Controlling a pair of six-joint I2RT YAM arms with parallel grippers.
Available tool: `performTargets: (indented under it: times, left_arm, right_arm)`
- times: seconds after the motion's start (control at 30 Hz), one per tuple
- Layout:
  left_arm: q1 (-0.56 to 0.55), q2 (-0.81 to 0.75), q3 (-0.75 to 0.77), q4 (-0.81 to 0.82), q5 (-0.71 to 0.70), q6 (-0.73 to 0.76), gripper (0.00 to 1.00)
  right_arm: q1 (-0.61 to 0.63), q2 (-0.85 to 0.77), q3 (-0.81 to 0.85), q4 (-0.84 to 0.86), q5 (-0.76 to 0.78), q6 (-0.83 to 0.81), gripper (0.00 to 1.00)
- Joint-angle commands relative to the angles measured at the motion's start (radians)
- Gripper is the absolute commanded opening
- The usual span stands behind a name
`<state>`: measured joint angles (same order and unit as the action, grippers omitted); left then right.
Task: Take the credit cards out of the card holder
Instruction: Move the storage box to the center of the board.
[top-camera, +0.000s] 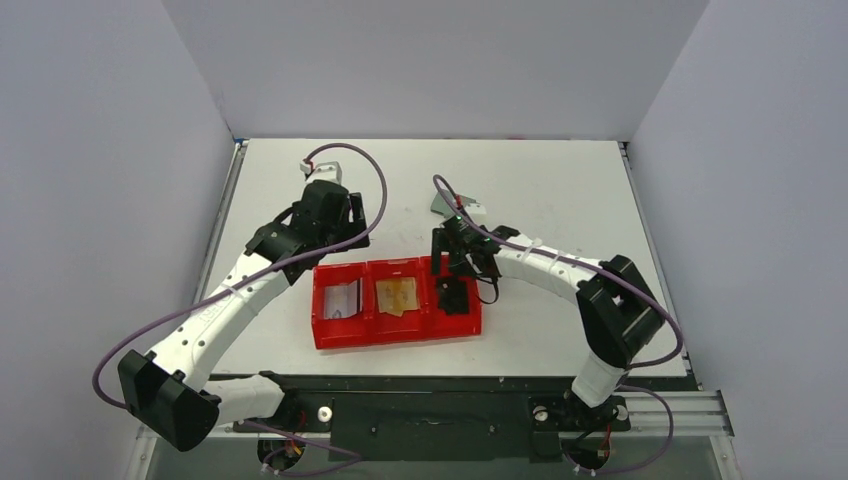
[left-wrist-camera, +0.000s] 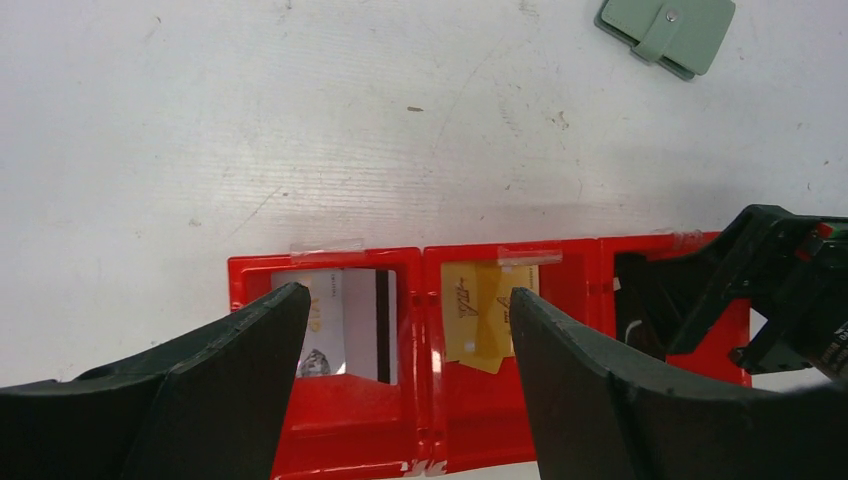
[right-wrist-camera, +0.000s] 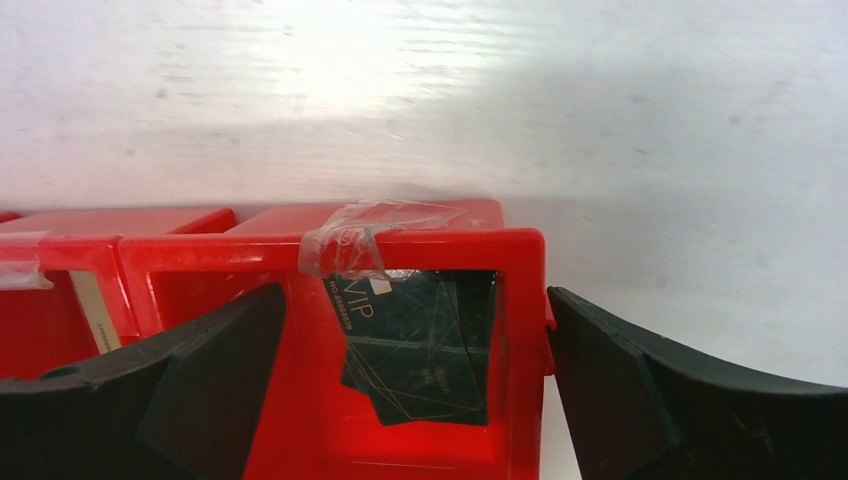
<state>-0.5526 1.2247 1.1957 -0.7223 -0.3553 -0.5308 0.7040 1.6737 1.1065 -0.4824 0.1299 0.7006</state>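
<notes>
Cards (left-wrist-camera: 480, 310) look unloaded, more than one per red tray (left-wrist-camera: 240, 282) compartment. Left gripper (left-wrist-camera: 405, 295), right gripper (right-wrist-camera: 415, 295) spread, empty; you check far-side card holder (left-wrist-camera: 667, 33) next.

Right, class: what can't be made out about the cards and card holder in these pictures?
Card holder: left wrist view, cut by the top edge; its closed flap hides any contents.
White cards: left wrist view, partly behind the left jaws.
Black cards: right wrist view, small print too fine to read.
</notes>
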Motion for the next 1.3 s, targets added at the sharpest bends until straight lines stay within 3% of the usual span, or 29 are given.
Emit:
performTargets:
  times: [0.0, 0.2, 0.5, 0.73, 0.97, 1.27]
  left_arm:
    - [0.024, -0.034, 0.055, -0.014, 0.016, -0.003, 0.72]
    - [0.087, -0.036, 0.069, -0.036, 0.013, -0.023, 0.72]
    - [0.138, -0.044, -0.041, -0.051, 0.045, -0.133, 0.71]
    - [0.087, -0.109, -0.259, -0.056, 0.089, -0.226, 0.72]
    - [-0.047, -0.104, -0.306, -0.035, 0.067, -0.319, 0.72]
    - [-0.01, 0.031, -0.364, 0.12, 0.104, -0.366, 0.72]
  right_arm:
    - [0.058, 0.073, 0.117, 0.031, -0.03, 0.07, 0.95]
    - [0.165, 0.162, 0.208, 0.04, 0.022, 0.182, 0.94]
    - [0.203, 0.142, 0.133, 0.08, 0.046, 0.232, 0.94]
    - [0.2, 0.074, 0.037, 0.125, 0.068, 0.253, 0.94]
    - [0.209, 0.078, 0.026, 0.161, 0.045, 0.257, 0.94]
    - [0.209, 0.042, 0.007, 0.187, 0.04, 0.26, 0.94]
